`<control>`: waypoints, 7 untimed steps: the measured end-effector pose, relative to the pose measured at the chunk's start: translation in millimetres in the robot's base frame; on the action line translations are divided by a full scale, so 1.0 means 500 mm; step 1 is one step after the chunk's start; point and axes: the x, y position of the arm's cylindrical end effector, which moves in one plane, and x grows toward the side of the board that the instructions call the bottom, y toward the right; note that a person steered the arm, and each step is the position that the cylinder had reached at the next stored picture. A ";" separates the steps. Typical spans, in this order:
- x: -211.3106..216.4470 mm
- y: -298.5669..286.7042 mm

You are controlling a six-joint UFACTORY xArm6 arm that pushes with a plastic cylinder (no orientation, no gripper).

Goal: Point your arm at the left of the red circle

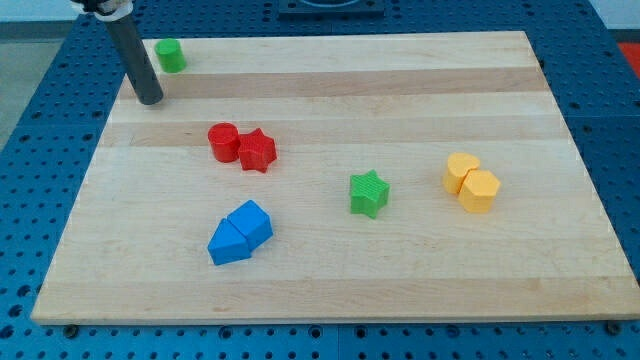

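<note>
The red circle block lies on the wooden board, left of centre, touching a red star block on its right side. My tip is up and to the left of the red circle, with a clear gap between them. It stands just below and left of a green circle block near the board's top left corner.
A green star sits near the middle. Two yellow blocks touch each other at the right. Two blue blocks touch each other below the red pair. The board's left edge is close to my tip.
</note>
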 end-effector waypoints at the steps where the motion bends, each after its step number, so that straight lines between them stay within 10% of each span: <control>1: 0.000 -0.006; 7: 0.147 0.039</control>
